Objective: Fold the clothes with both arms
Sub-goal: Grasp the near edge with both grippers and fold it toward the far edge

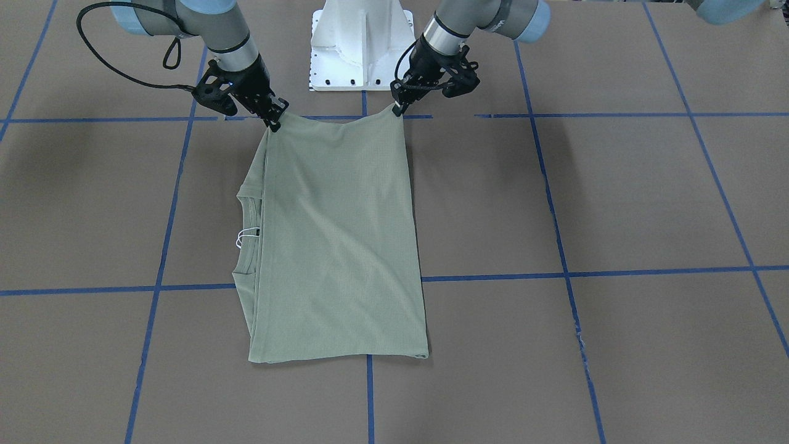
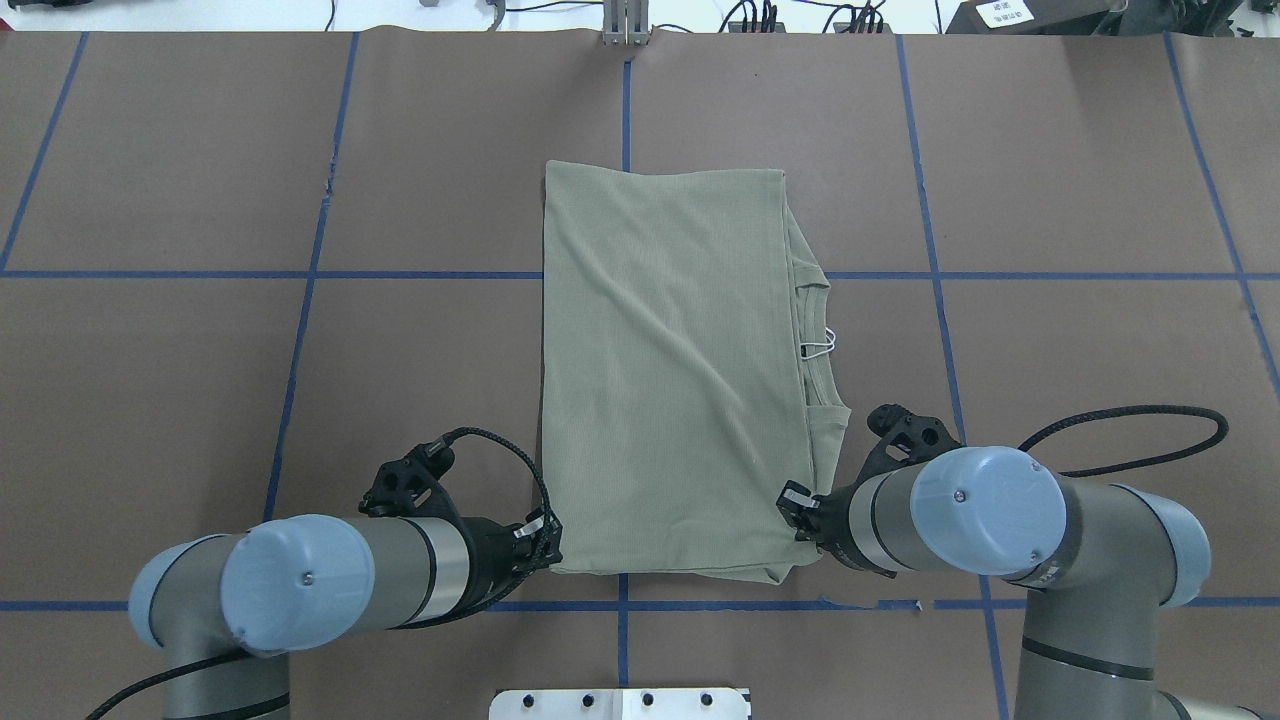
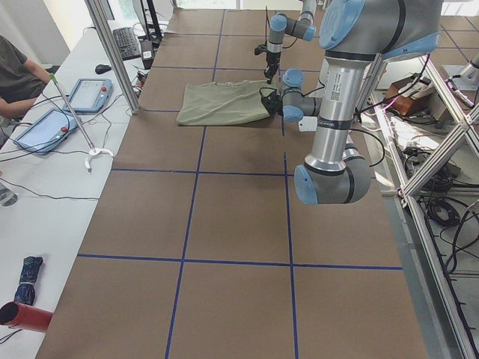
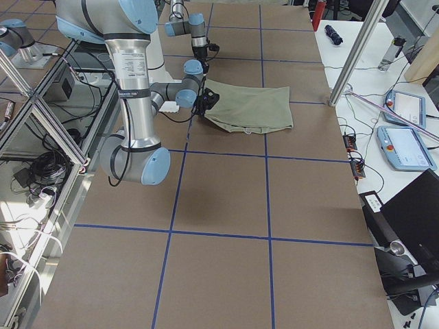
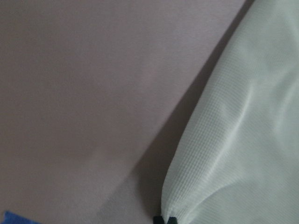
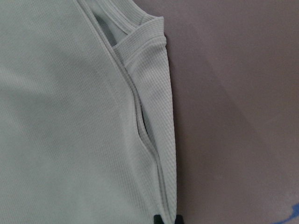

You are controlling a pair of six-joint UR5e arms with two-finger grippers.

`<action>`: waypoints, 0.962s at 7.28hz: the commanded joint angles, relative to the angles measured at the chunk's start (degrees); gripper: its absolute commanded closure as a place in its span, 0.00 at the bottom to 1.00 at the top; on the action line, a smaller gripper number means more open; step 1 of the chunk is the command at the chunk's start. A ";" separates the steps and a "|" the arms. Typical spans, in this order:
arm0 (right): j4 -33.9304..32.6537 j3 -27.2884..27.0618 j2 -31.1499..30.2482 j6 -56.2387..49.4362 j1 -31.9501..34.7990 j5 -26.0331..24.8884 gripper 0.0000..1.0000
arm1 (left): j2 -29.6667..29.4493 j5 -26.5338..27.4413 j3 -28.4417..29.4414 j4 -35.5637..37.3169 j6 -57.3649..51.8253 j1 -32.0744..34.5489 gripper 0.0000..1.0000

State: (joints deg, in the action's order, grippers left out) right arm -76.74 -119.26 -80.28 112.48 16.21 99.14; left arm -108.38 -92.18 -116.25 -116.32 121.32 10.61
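Left fingers (image 1: 398, 108) and right fingers (image 1: 273, 119) each clamp a corner of the shirt (image 1: 336, 246), which lies flat beyond them, likely so that edge lifts evenly.

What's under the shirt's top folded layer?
On the shirt, only the ribbed neckline, white string tag and parts of the shoulders peek out from beneath the top layer, at the robot's right edge. Whatever else lies beneath is covered.

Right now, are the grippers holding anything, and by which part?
Both grip the shirt at its edge nearest the robot: left gripper at the plain corner, right gripper at the neckline-side corner.
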 commanded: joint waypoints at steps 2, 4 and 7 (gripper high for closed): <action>0.01 -12.35 -6.27 5.01 -2.15 0.09 1.00 | 0.45 0.07 -10.29 6.63 5.51 -3.05 1.00; -0.07 -13.63 -5.42 5.30 1.35 0.17 1.00 | -1.74 -0.28 -11.63 7.07 4.64 1.05 1.00; -0.25 -5.93 3.16 1.89 11.53 1.75 1.00 | -5.60 -1.33 -6.82 7.16 -3.70 12.30 1.00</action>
State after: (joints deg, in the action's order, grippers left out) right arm -76.90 -129.32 -81.41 116.38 23.26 99.99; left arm -112.26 -93.06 -125.74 -109.15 120.77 18.57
